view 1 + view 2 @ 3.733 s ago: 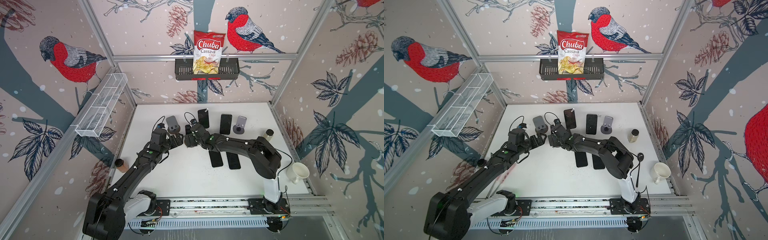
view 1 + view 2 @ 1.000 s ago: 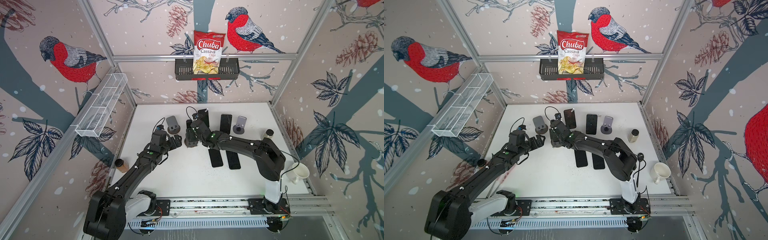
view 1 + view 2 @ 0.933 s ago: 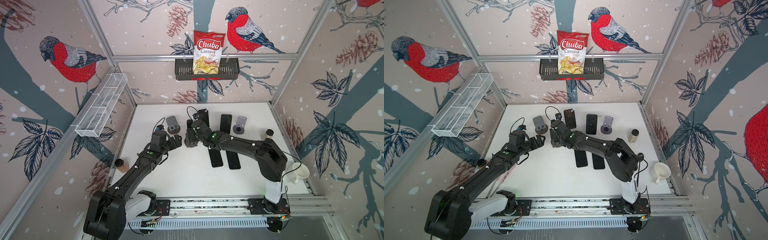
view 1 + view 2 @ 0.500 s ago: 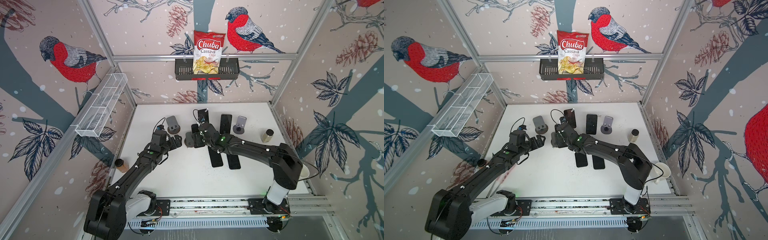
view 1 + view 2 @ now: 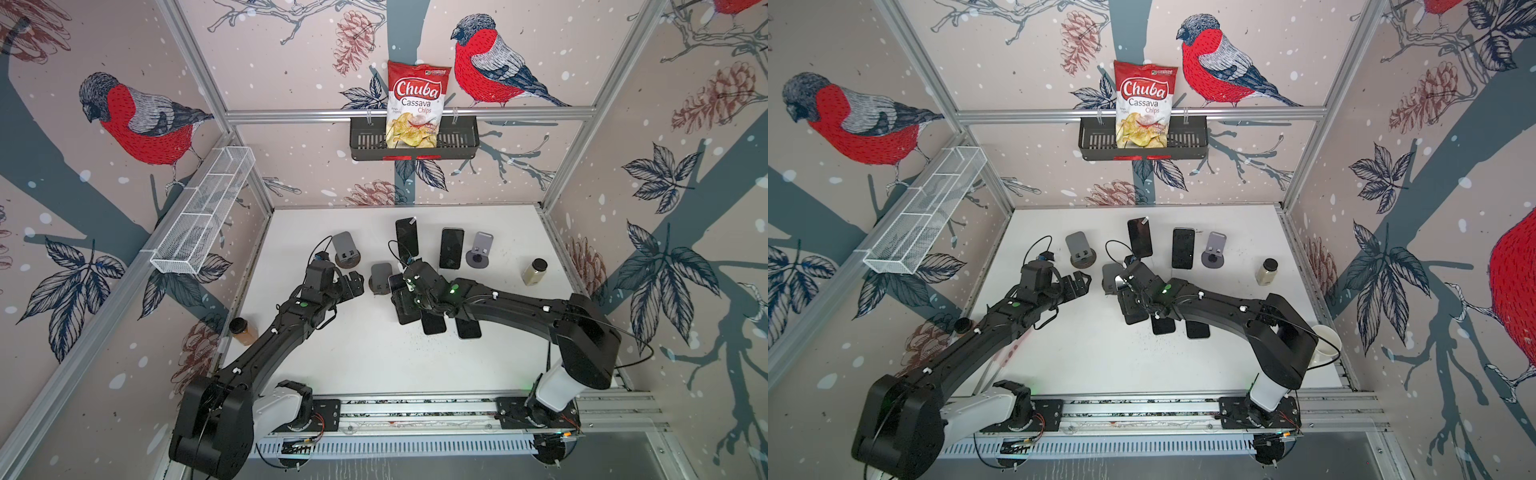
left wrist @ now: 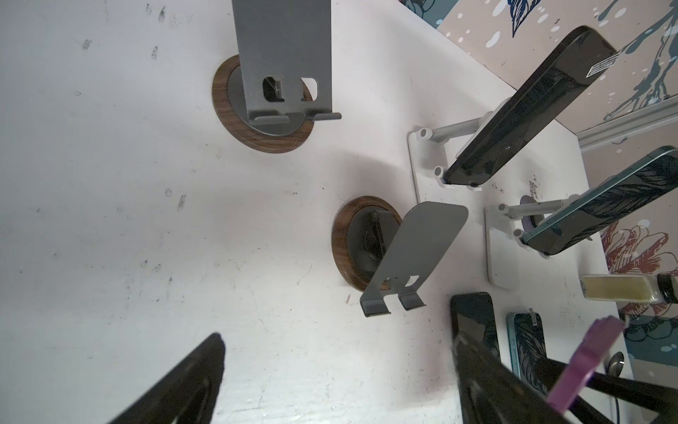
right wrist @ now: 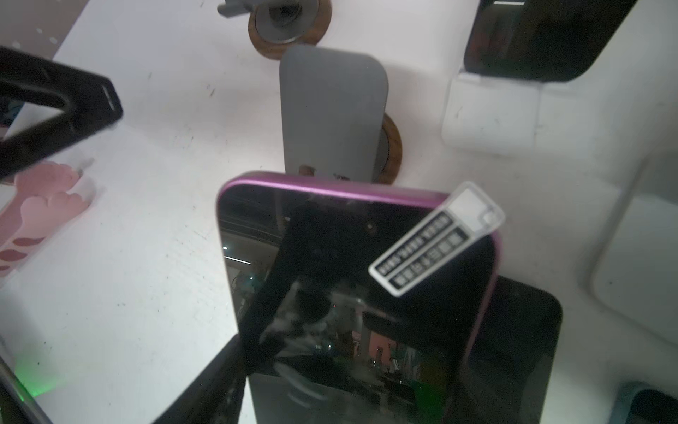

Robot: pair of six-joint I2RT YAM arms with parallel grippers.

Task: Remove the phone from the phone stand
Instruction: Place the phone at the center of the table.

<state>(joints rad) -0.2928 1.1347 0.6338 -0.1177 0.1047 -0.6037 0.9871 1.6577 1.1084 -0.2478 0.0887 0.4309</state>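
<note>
My right gripper (image 5: 409, 297) is shut on the phone (image 7: 330, 275), a black-screened handset with a purple rim and a white sticker tab. The phone (image 5: 405, 311) hangs just right of and in front of the phone stand (image 5: 380, 276), apart from it. The stand is a grey plate on a round wooden base, and it is bare in the left wrist view (image 6: 414, 253). Of the right gripper's fingers only one (image 7: 220, 385) shows beside the phone. My left gripper (image 5: 353, 284) stands open just left of the stand, with nothing between its fingers (image 6: 183, 381).
Two phones (image 5: 406, 243) (image 5: 451, 249) lean on white stands at the back. An empty grey stand (image 5: 344, 249) and a lilac stand (image 5: 480, 251) flank them. Two phones (image 5: 434, 328) (image 5: 468, 330) lie flat under the right arm. Jars (image 5: 534, 272) (image 5: 243, 330) stand near the side walls.
My right gripper has carried the phone off the stand, to the right and toward the front. The stand is now bare. The left arm has moved only slightly.
</note>
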